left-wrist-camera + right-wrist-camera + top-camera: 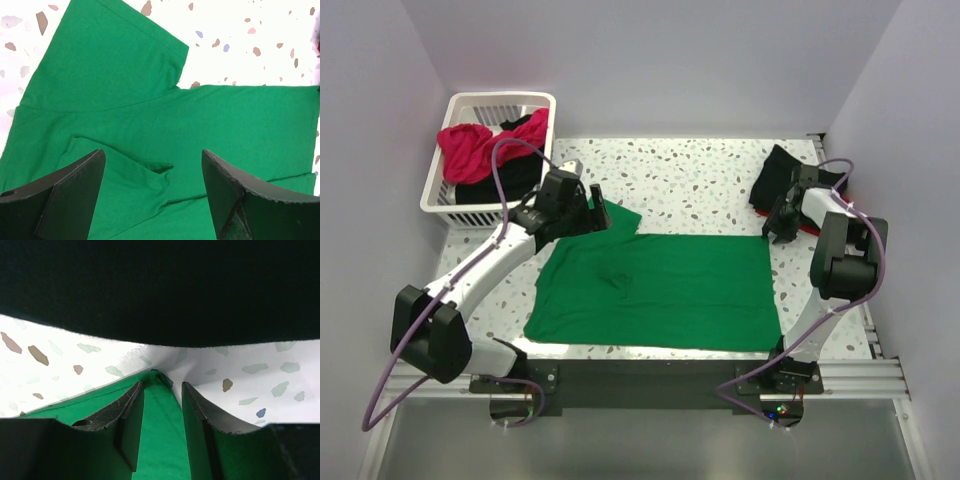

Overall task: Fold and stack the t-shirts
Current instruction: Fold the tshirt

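Note:
A bright green t-shirt (670, 290) lies spread flat on the speckled table, with one sleeve pointing to the far left. My left gripper (596, 212) hovers open over that sleeve and shoulder area. In the left wrist view (152, 152) its jaws stand wide apart above a small fold in the green cloth (125, 75). My right gripper (775, 230) is low at the shirt's far right corner. In the right wrist view (160, 385) its jaws stand narrowly apart with the green corner (160, 440) lying between them. A black t-shirt (785, 180) lies just behind it.
A white slatted basket (500, 97) stands at the far left corner, holding a magenta-pink shirt (468, 148) and black cloth (485, 190). The black shirt fills the top of the right wrist view (160, 290). Walls close in on the left, back and right.

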{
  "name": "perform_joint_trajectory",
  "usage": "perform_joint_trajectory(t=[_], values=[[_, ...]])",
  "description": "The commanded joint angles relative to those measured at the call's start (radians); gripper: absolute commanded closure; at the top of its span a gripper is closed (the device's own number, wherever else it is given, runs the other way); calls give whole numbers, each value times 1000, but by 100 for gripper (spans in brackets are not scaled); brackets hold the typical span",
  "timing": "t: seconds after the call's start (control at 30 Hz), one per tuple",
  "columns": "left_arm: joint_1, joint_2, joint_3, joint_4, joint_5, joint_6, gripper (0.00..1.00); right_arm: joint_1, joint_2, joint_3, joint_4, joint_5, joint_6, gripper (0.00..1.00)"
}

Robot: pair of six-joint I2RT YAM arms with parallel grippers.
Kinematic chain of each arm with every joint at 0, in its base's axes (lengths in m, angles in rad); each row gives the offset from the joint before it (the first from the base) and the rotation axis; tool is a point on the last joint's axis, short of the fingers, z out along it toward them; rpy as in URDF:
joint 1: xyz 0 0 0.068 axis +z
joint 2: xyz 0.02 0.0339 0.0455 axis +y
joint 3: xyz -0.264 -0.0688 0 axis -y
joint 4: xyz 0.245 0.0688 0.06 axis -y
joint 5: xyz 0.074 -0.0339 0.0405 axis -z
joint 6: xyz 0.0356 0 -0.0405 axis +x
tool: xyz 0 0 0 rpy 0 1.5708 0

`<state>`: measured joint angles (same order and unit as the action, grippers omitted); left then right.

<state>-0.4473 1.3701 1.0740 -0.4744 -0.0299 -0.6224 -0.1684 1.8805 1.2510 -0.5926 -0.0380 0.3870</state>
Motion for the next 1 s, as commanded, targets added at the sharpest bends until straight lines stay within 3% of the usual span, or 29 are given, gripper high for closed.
perform_joint_trajectory(t=[0.0,0.23,0.5,0.7,0.97], values=[[-1,4,40,43,2,30,17,4,9,-10,42,9,16,60],[-1,43,95,17,-13,64,17,9,42,-19,48,13,23,64],[-1,132,217,-29,-44,131,17,10,63,-15,48,15,23,81],[12,269,317,-35,-45,207,16,9,66,2,22,24,21,100],[55,494,469,-56,-80,265,19,6,29,2,-39,141,15,100]])
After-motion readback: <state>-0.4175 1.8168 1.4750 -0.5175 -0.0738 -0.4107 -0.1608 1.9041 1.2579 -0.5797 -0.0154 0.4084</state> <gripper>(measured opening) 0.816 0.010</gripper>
